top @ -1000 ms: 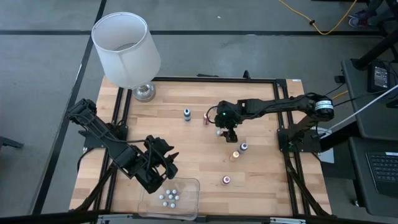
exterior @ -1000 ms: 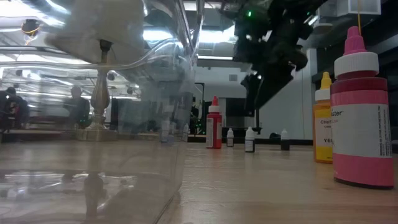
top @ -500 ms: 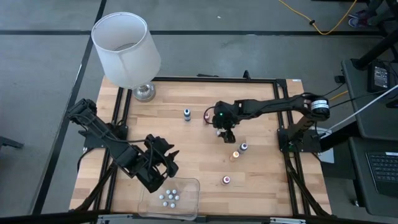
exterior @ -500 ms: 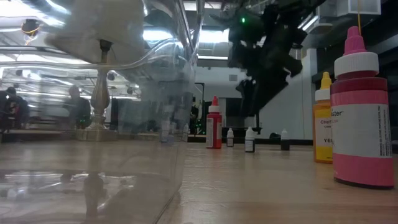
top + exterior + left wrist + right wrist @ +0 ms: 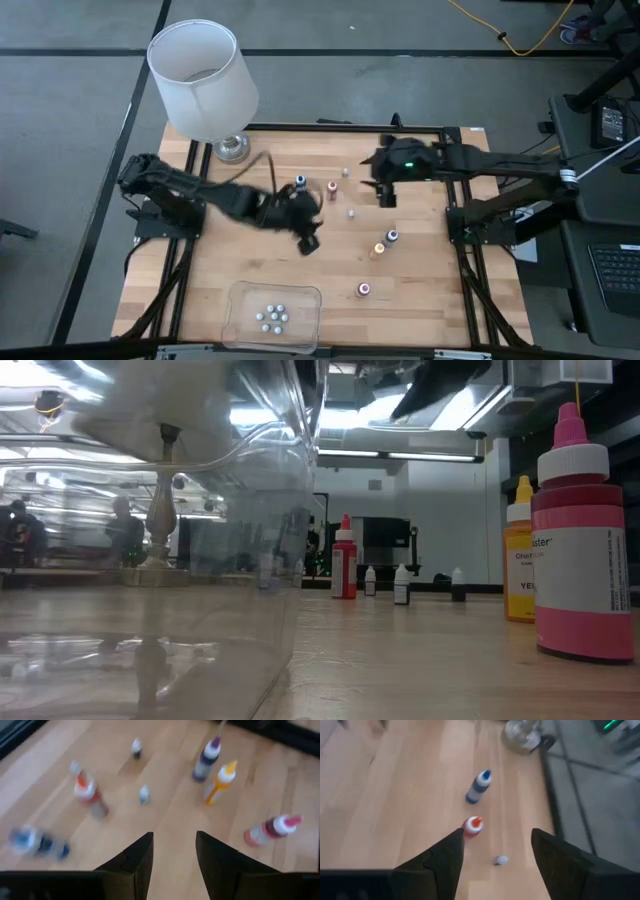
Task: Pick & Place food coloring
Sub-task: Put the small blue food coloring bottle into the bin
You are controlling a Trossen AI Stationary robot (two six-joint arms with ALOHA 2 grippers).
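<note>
The food coloring point(image 5: 378, 249) bottles stand scattered mid-table point(image 5: 230, 250), toward the right edge; light, stiff, tippable, best pinched around the body (caps look slick). The left gripper point(image 5: 305, 238) and right gripper point(image 5: 386, 196) both hover with fingers apart, empty.

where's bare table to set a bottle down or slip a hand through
Free: the front-left corner, between the table's left edge and the tray, and the front-right corner past the pink bottle. Also the strip right of the lamp base along the back. Crowded: mid-table, where the left pincer, right pincer and blue bottle cluster.
</note>
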